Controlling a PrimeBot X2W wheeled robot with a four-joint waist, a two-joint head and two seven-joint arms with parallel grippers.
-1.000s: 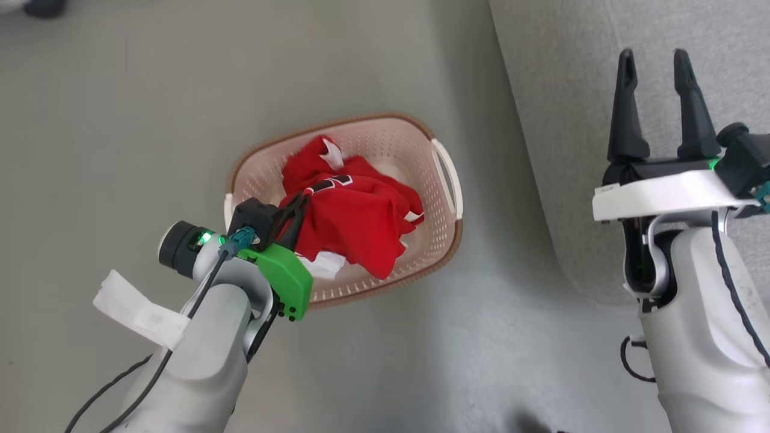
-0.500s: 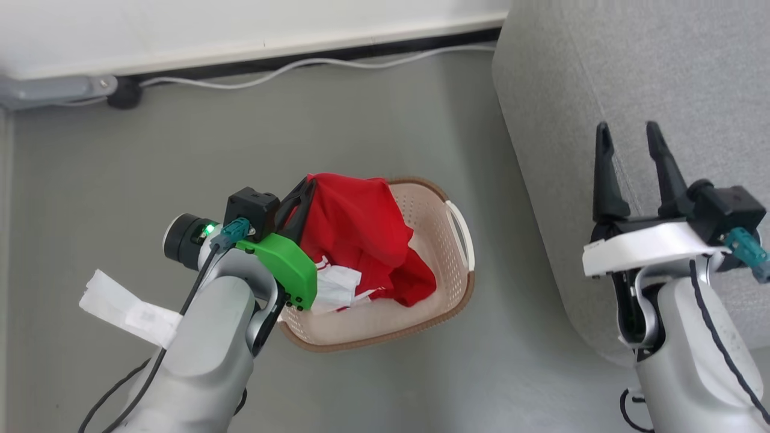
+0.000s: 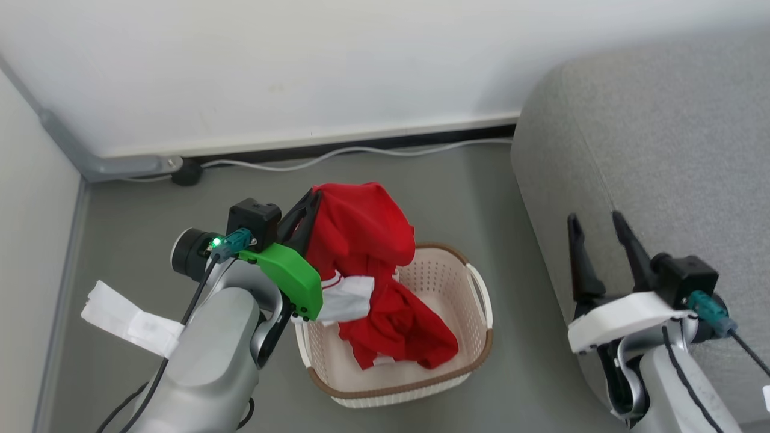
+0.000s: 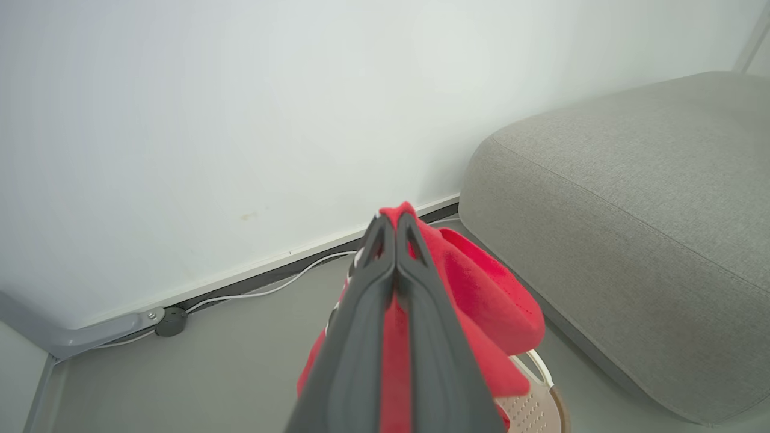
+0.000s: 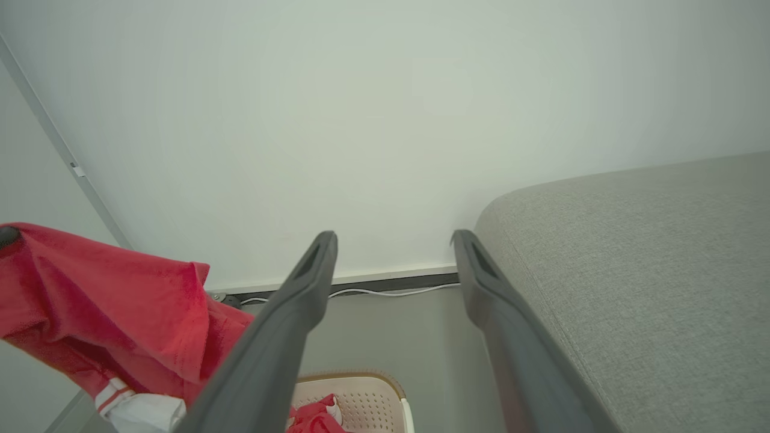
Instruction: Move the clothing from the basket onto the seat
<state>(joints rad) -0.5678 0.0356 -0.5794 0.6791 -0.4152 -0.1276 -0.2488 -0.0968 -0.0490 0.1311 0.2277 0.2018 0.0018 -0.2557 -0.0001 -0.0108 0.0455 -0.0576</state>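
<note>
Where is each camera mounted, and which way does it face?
Head view: on the head, looking down at the basket, the red clothing and the sofa; left end effector and right end effector show.
Left wrist view: on the left wrist, facing the wall; its shut fingers pinch the clothing.
Right wrist view: on the right wrist, facing the wall; its open fingers show.
Shared: all show clothing, basket, sofa.

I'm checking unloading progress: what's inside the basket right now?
The lower folds of the red clothing lie in the basket, its top pinched in the shut left claw above. Bare perforated wall shows beside them. The base beneath the cloth is covered.
</note>
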